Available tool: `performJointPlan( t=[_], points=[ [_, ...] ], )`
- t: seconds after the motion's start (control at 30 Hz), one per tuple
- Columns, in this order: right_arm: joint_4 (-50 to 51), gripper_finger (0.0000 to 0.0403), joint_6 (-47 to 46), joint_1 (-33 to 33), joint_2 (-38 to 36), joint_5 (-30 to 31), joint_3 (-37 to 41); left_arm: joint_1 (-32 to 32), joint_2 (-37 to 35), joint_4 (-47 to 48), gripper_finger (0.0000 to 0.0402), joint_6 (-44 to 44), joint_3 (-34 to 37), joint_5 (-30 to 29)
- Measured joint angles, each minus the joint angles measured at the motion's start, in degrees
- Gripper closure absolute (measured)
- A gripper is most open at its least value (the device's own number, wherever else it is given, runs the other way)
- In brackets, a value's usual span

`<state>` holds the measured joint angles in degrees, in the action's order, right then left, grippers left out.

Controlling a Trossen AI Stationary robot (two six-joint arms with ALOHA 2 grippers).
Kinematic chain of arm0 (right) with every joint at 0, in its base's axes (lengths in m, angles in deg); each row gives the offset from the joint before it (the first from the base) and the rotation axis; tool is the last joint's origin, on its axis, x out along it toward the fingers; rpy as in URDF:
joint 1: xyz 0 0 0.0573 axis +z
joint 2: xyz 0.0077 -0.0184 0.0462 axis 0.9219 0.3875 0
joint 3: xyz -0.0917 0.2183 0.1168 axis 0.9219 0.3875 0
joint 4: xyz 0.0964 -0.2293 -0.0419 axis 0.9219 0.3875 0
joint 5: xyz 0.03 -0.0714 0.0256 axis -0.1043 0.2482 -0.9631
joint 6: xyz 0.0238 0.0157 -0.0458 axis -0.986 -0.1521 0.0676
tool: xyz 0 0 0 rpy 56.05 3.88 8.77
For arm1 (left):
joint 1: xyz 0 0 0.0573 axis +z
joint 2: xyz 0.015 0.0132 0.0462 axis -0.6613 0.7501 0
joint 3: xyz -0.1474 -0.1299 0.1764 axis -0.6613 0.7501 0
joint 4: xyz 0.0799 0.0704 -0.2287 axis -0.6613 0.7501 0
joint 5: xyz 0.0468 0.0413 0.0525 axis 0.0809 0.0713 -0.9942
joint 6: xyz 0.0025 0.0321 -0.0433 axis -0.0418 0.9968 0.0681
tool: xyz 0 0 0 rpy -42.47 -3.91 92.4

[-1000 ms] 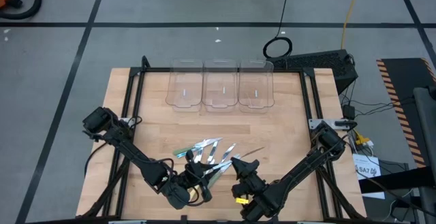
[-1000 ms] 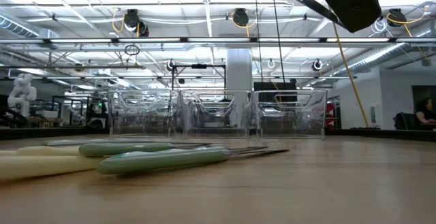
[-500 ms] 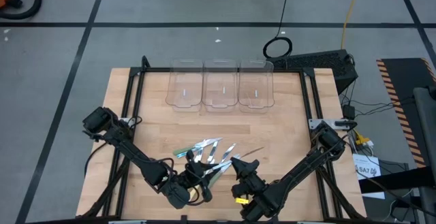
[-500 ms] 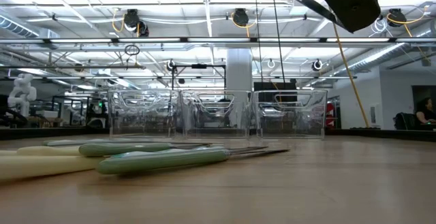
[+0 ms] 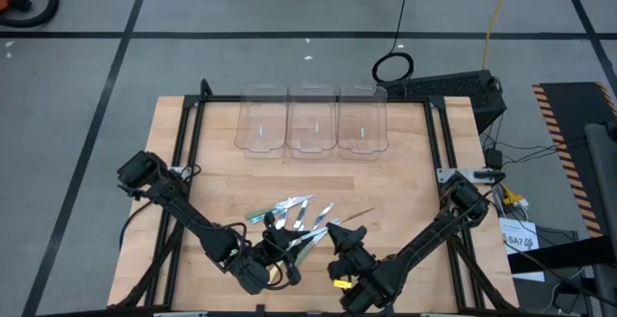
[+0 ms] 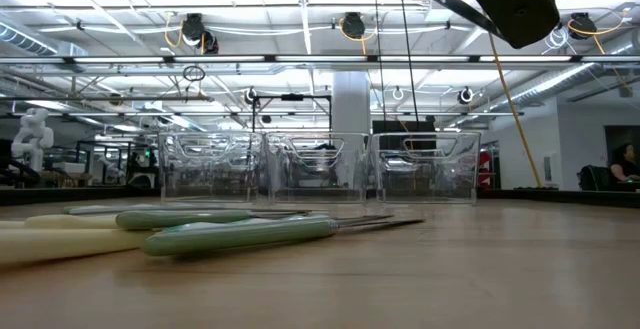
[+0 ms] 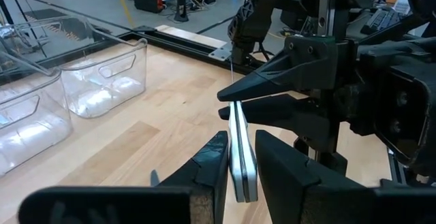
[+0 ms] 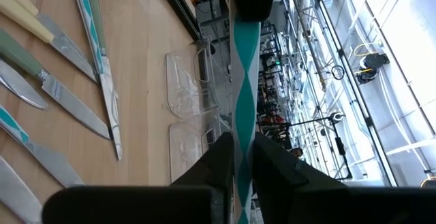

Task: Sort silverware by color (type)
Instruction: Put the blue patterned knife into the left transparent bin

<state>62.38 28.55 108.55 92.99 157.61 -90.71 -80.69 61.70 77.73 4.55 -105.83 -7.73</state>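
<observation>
Silverware [image 5: 294, 219]: we find it heaped near the table's front edge, between both arms, well apart from the bins [image 5: 311, 120].
Left gripper [image 7: 238, 157]: jaws clamped on a pale utensil [image 7: 240, 149].
Right gripper [image 8: 240, 152]: jaws clamped on a blue-handled utensil [image 8: 242, 81].
Handling: we judge the pieces light, stiff and slippery; grip the handle, not the blade.

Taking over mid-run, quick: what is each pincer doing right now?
Left pincer: shut on a slim utensil, gripped edge-on.
Right pincer: shut on a blue-handled utensil, also lifted off the table.
</observation>
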Motion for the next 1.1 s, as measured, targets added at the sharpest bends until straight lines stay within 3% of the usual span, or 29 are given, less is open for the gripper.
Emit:
performJointPlan(
  t=[0.23,0.6,1.1],
  points=[
    [0.0,0.0367,0.1,0.0,0.0,-0.1,0.0,0.0,0.0,0.2,0.0349,1.2,0.0,1.1],
    [0.0,0.0359,0.0,0.0,0.0,-1.5,0.0,0.0,0.0,0.4,0.0349,1.9,0.0,2.0],
    [-3.6,0.0215,-0.4,0.4,0.0,-2.9,0.0,-0.4,0.0,0.1,0.0349,3.6,0.0,3.2]
  ],
)
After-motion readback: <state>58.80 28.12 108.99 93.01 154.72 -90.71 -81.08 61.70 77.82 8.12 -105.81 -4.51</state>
